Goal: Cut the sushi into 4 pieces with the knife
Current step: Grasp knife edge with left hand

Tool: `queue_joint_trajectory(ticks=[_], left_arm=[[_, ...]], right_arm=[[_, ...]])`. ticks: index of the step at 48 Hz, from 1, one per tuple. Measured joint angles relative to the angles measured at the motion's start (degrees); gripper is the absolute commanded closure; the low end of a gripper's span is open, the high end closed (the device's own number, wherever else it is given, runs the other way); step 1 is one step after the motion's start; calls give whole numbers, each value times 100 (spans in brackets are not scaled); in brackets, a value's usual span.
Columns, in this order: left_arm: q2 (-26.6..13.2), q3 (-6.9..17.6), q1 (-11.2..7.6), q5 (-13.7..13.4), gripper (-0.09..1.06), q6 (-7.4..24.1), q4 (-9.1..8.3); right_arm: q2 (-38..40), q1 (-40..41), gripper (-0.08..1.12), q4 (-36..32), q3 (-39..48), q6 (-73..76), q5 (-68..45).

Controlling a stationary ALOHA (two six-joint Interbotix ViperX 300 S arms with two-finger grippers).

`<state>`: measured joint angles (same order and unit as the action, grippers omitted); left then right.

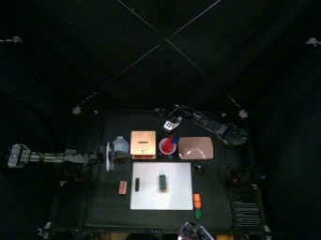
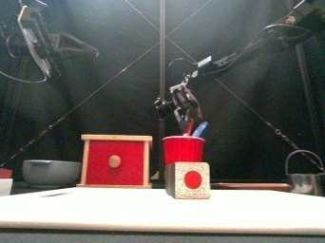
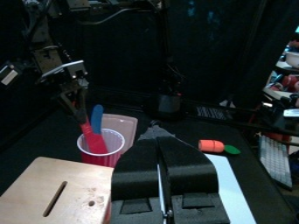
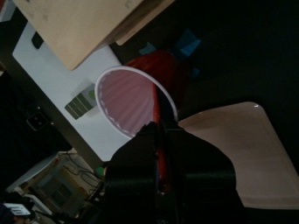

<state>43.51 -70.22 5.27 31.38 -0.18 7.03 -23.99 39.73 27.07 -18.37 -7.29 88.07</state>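
Above the red plastic cup [image 2: 184, 150], a red toy knife [image 3: 83, 122] is pinched by the right end effector [image 2: 181, 106]; the cup could be tipped by slanted lifting.

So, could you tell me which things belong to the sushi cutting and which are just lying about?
For the job: sushi roll, white board, red cup, knives, right hand.
Lying about: wooden box, pink tray, bowl, metal pail, orange toy.

Right arm [image 1: 207, 127] stretched in toward the middle, wrist tipped down, right gripper [image 2: 180, 107] pointing at the table, jaws pinched tight on the red knife [image 3: 82, 112] that hangs just below the hand. Left arm [image 1: 51, 157] raised and level out at its own side, left gripper [image 3: 163, 144] with jaws pressed together.
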Motion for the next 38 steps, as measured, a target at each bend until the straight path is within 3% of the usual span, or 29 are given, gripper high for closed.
queue_joint_trajectory(ticks=[13,29,38], left_arm=[[0,0,0,0,91,0,0],[-9,0,0,26,65,0,264],[-9,0,0,44,55,0,290]], right_arm=[[185,-44,101,9,-721,299,431],[1011,-308,101,97,-817,343,554],[1389,-519,101,62,-756,334,519]])
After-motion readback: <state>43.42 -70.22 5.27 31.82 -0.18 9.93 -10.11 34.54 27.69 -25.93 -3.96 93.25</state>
